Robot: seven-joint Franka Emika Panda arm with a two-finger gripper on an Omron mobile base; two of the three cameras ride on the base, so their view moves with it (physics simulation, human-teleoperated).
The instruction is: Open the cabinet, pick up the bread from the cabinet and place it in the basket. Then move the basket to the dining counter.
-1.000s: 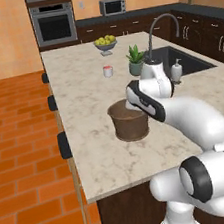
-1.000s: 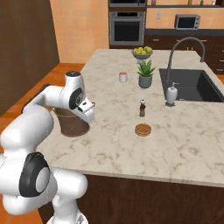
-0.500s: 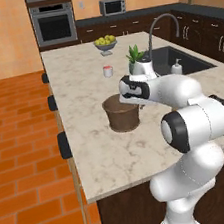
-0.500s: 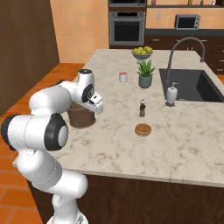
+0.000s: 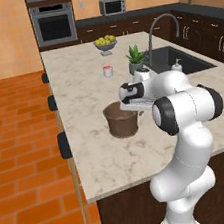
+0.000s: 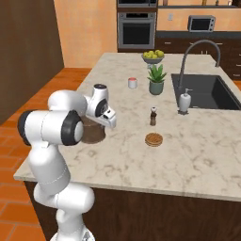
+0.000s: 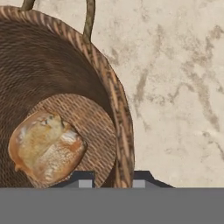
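I see pincer [image 7: 113,183] astride basket [image 7: 65,78] rim, not pinching it | bread [image 7: 46,146] inside, left of pincer | basket on bench [image 7: 175,87]

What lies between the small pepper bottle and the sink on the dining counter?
In the right base view, a white soap dispenser stands between the pepper bottle and the sink on the dining counter.

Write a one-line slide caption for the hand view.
Bread lies on the floor of the basket, whose rim runs between the tool tips, on the dining counter.
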